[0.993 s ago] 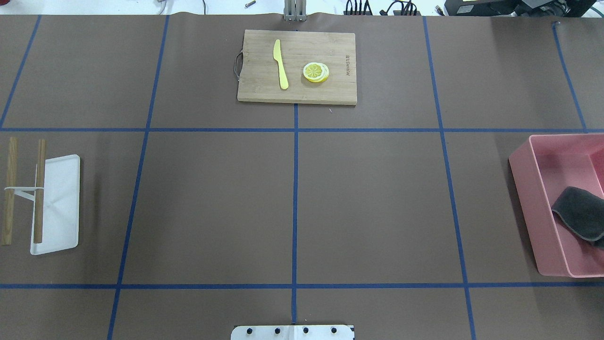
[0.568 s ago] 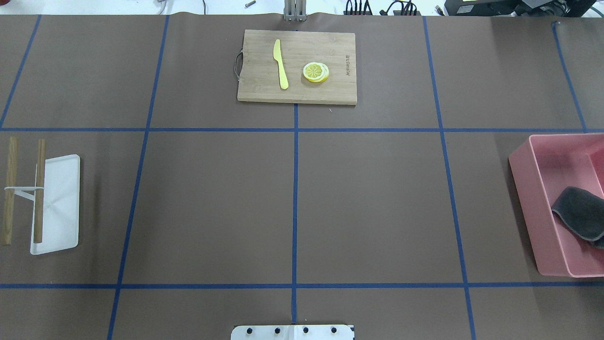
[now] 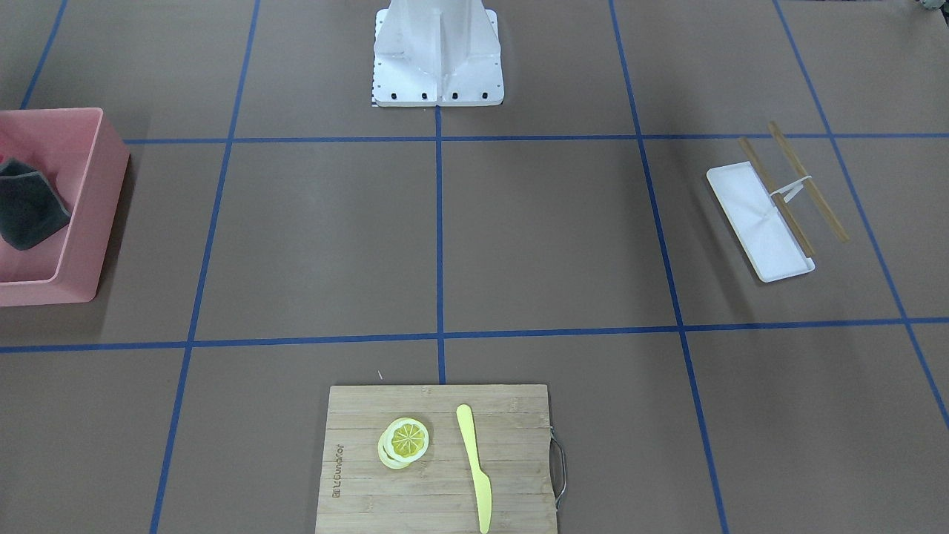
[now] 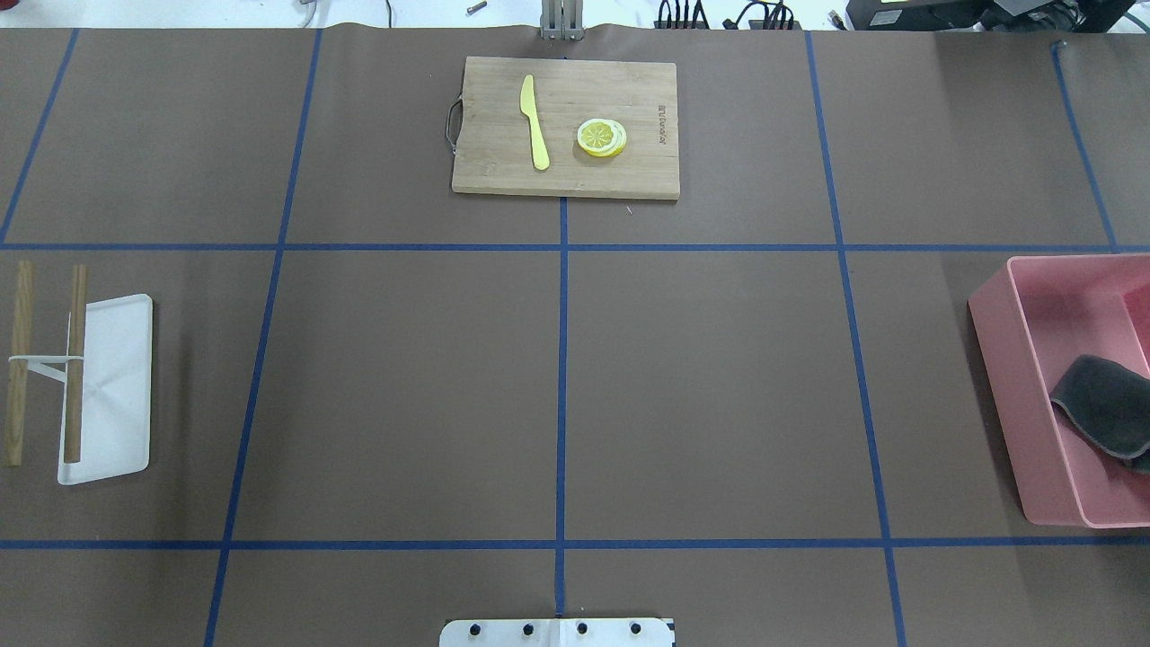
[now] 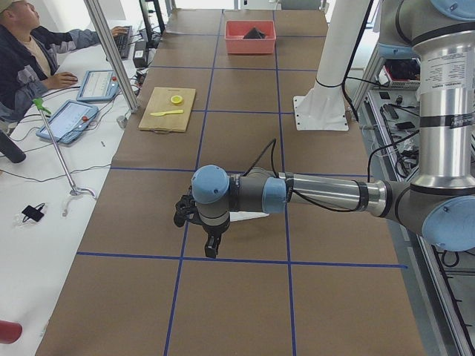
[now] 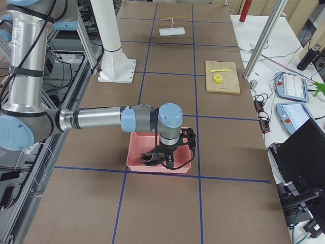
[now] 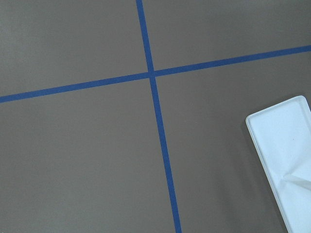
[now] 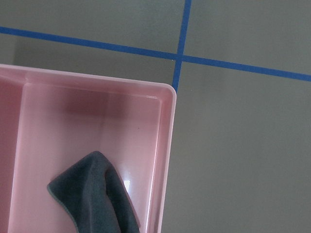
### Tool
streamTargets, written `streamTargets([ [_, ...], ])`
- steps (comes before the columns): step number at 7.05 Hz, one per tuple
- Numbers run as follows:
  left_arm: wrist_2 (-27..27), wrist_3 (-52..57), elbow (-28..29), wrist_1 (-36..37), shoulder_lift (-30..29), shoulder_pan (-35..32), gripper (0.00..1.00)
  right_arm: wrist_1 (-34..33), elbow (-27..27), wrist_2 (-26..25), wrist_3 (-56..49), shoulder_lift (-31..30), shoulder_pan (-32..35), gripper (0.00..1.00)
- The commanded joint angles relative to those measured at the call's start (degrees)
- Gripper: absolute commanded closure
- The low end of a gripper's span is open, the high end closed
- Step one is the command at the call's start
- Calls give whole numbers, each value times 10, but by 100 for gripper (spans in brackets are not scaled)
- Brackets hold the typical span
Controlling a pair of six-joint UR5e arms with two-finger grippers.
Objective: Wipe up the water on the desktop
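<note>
The desktop (image 4: 719, 386) is matte brown with blue tape lines; I can make out no water on it. A dark grey cloth (image 4: 1101, 404) lies in a pink bin (image 4: 997, 359) at the right edge, and also shows in the right wrist view (image 8: 92, 199). My right gripper (image 6: 170, 158) hangs over that bin, seen only in the exterior right view; I cannot tell if it is open. My left gripper (image 5: 208, 241) hovers low over the desktop beside a white tray (image 5: 249, 216), seen only in the exterior left view; I cannot tell its state.
A bamboo cutting board (image 4: 503, 171) at the far middle carries a yellow knife (image 4: 535, 126) and lemon slices (image 4: 601, 137). The white tray (image 4: 117, 386) with two wooden rods (image 4: 75, 359) lies at the left edge. The robot base (image 4: 557, 633) is at the near edge.
</note>
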Motion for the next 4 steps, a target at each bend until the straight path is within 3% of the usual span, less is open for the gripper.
streamTargets([
  [1,0,-7,0,-1,-1,0,2,0,0,-3,6,5,0,0],
  [4,0,-15,-1,-1,-5,-1,2,0,2,0,6,5,0,0],
])
